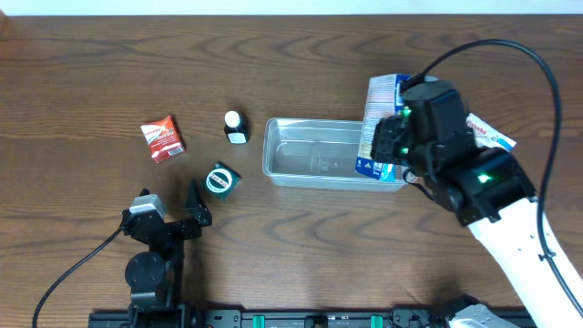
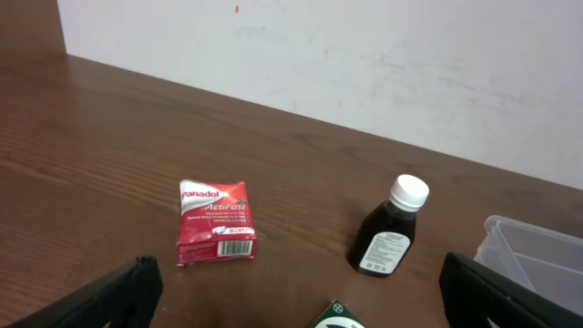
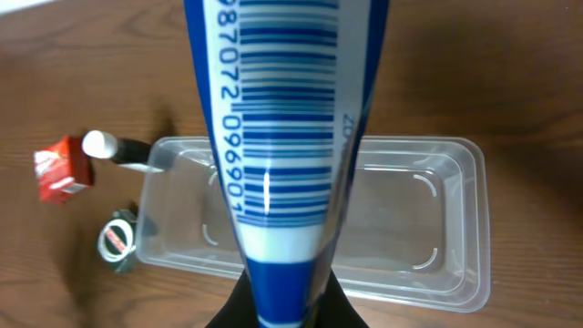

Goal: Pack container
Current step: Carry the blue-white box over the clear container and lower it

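The clear plastic container (image 1: 310, 155) lies at the table's middle; it also shows in the right wrist view (image 3: 428, 219) and at the right edge of the left wrist view (image 2: 537, 251). My right gripper (image 1: 393, 146) is shut on a blue and white tube (image 1: 383, 128) with a barcode (image 3: 282, 137), held above the container's right end. My left gripper (image 1: 173, 214) is open and empty near the front left. A red Panadol box (image 1: 162, 139) (image 2: 215, 223), a dark bottle with a white cap (image 1: 236, 128) (image 2: 392, 232) and a green and white box (image 1: 221, 179) lie left of the container.
A white packet (image 1: 492, 132) lies on the table behind the right arm. A white wall (image 2: 364, 64) runs behind the table's far edge. Cables trail from both arms at the front.
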{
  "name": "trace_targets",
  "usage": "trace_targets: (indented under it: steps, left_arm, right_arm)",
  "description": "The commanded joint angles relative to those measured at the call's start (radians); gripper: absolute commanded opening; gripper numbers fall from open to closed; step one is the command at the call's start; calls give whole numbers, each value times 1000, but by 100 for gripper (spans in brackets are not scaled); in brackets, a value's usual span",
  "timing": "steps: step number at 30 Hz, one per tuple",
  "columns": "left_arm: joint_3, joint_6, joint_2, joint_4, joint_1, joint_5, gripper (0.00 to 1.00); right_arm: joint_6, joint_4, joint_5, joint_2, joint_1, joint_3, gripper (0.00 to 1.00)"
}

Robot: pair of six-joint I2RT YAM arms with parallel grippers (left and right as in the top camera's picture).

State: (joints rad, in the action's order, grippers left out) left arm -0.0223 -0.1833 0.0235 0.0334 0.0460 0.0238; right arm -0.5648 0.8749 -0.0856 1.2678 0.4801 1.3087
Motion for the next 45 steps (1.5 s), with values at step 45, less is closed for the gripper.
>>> trace_targets:
  steps: [45]
  left_arm:
    - [18, 6, 0, 37, 6, -8, 98]
  right_arm:
    - [-1397, 150, -89, 278, 23, 19, 1]
